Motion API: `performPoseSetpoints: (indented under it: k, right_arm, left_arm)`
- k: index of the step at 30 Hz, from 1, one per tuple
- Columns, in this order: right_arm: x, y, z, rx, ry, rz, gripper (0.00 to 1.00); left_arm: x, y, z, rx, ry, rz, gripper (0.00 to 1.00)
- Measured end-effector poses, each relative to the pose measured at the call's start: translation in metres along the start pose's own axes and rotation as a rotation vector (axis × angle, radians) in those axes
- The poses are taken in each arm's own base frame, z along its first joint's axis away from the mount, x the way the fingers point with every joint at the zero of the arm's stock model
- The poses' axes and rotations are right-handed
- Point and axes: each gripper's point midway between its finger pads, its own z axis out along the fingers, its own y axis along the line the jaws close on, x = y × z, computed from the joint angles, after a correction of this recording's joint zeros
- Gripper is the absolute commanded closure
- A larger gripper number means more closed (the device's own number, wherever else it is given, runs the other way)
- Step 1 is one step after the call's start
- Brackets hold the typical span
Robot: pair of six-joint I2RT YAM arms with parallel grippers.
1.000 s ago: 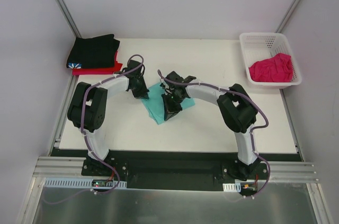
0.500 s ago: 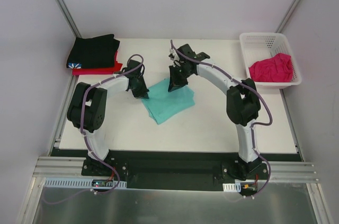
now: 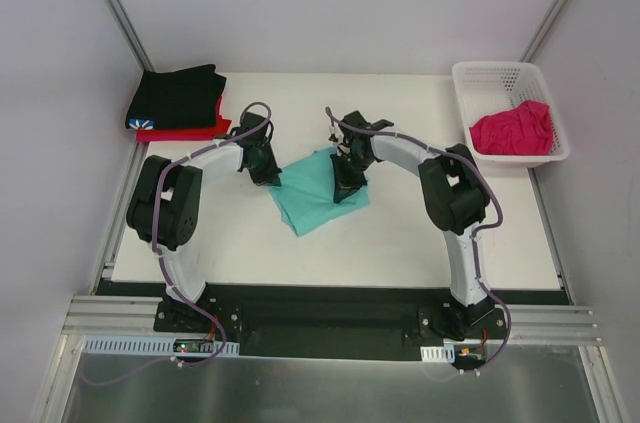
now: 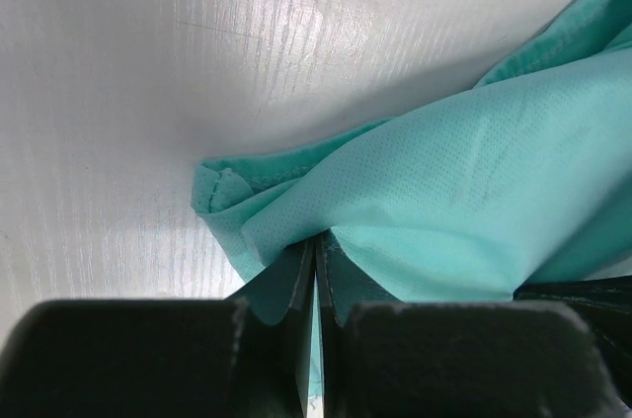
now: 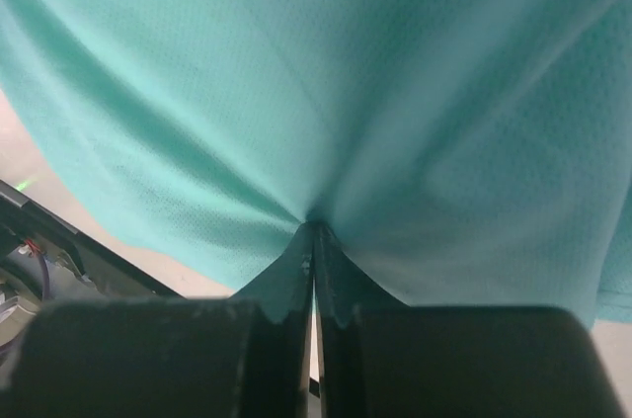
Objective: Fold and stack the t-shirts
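The teal-green t-shirt (image 3: pixel 312 201) lies partly folded at the centre of the white table (image 3: pixel 400 243). The left gripper (image 3: pixel 268 175) pinches its upper-left corner and the right gripper (image 3: pixel 346 189) presses on its right side, each with jaws pressed together on the cloth. The right gripper's body hides part of the shirt. At upper left a folded black t-shirt (image 3: pixel 178 95) rests on a red t-shirt (image 3: pixel 208 131). At upper right a magenta-pink t-shirt (image 3: pixel 512 130) lies crumpled in the white basket (image 3: pixel 498 69).
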Motion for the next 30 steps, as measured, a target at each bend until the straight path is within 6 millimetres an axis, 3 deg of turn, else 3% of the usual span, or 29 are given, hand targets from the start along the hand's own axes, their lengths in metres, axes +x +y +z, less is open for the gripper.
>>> performPoseSetpoints:
  k: [5, 8, 12, 13, 17, 25, 30]
  right_arm:
    - [-0.003, 0.001, -0.011, 0.002, -0.018, -0.011, 0.99]
    - [-0.011, 0.006, -0.021, 0.002, -0.031, -0.019, 0.99]
    - [-0.034, 0.023, -0.043, -0.023, -0.096, -0.051, 0.92]
    - [-0.041, 0.029, -0.049, -0.034, -0.117, -0.062, 0.91]
    - [-0.057, 0.048, -0.064, -0.081, -0.169, -0.089, 0.89]
    - [-0.057, 0.08, -0.06, -0.18, -0.178, -0.111, 0.88]
    - [-0.061, 0.091, -0.038, -0.239, -0.159, -0.106, 0.86]
  left_arm:
    - [-0.004, -0.003, -0.002, 0.005, -0.006, 0.005, 1.0]
    - [-0.008, -0.007, -0.006, 0.013, -0.018, 0.023, 0.94]
    - [-0.014, -0.012, -0.021, 0.025, -0.043, 0.054, 0.8]
    - [-0.016, -0.013, -0.026, 0.026, -0.053, 0.061, 0.69]
    - [-0.032, -0.016, -0.05, 0.037, -0.113, 0.066, 0.68]
    - [-0.083, 0.006, -0.081, 0.022, -0.197, -0.038, 0.65]
    - [-0.112, -0.004, -0.106, 0.035, -0.247, -0.04, 0.65]
